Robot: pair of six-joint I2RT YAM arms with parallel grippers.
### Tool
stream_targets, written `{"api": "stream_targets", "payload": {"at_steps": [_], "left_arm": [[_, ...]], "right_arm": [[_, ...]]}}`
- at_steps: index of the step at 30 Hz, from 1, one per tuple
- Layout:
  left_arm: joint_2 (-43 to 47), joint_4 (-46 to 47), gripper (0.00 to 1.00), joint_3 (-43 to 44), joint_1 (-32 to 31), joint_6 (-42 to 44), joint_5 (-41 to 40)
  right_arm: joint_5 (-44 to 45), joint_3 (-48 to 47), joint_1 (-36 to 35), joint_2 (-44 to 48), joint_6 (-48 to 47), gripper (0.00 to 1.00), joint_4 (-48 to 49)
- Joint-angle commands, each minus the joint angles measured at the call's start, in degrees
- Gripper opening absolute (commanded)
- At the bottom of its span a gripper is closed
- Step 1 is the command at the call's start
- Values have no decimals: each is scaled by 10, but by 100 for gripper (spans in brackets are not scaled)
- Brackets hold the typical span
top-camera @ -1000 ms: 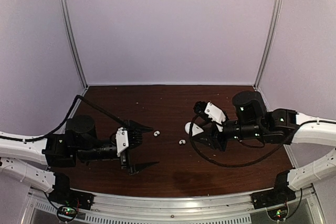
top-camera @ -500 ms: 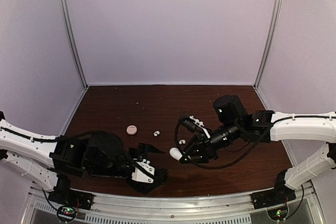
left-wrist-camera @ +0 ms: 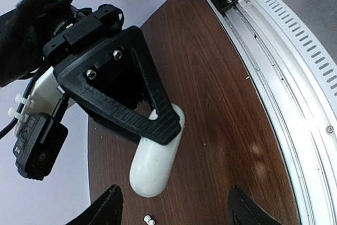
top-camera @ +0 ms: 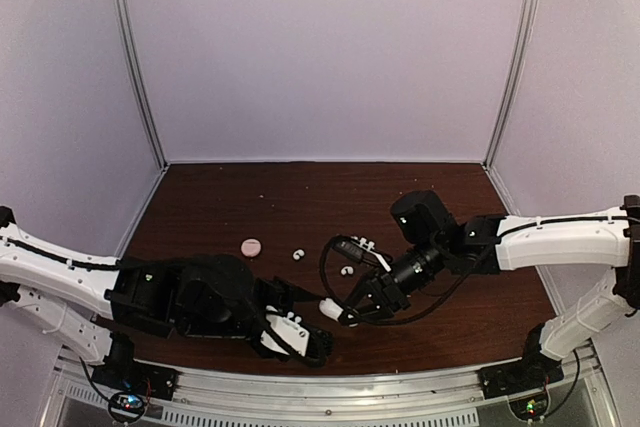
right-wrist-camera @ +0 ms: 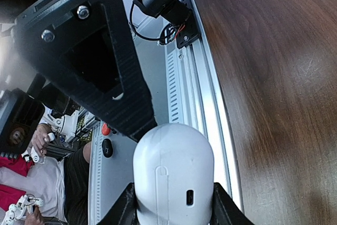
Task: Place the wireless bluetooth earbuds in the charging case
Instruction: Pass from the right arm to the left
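Overhead, the dark brown wooden table [top-camera: 220,202] fills the middle of the frame. A tiny white plastic earbud [top-camera: 298,254] lies bare on it near the centre, and a second earbud [top-camera: 347,271] lies to its lower right; both are outside any case. A small round pink object [top-camera: 251,246] sits left of them. The right gripper [top-camera: 335,310] reaches in from the right, clamped on a white oval plastic charging case [top-camera: 327,305] just below the second earbud. The left gripper [top-camera: 305,322] lies low in the frame, just beside that case. In the left wrist view, the left gripper [left-wrist-camera: 176,212] shows its two black fingertips at the bottom edge, spread apart with nothing between them. Above them, a black triangular finger of the right gripper [left-wrist-camera: 158,130] presses on the white case [left-wrist-camera: 152,169] over the wood, with a silver metal rail [left-wrist-camera: 295,93] at the right. In the right wrist view, the case [right-wrist-camera: 174,156] fills the lower centre, its small port slot facing the camera. It is gripped by the right gripper [right-wrist-camera: 174,175], and the left gripper's black finger [right-wrist-camera: 95,61] slants down from the upper left.
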State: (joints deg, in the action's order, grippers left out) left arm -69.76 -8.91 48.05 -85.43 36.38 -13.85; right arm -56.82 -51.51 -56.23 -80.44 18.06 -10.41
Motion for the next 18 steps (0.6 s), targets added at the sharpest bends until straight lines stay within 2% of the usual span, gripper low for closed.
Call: {"api": "stream_targets", "payload": {"at_steps": [1, 10, 18], "left_arm": [[-24, 4, 68, 30, 12, 20, 11], [-44, -3, 62, 39, 20, 33, 31], [-69, -7, 50, 46, 22, 47, 50]], "right_arm": [[-13, -12, -8, -10, 5, 16, 10], [-14, -26, -31, -26, 4, 16, 7], [-17, -40, -37, -39, -3, 17, 0]]}}
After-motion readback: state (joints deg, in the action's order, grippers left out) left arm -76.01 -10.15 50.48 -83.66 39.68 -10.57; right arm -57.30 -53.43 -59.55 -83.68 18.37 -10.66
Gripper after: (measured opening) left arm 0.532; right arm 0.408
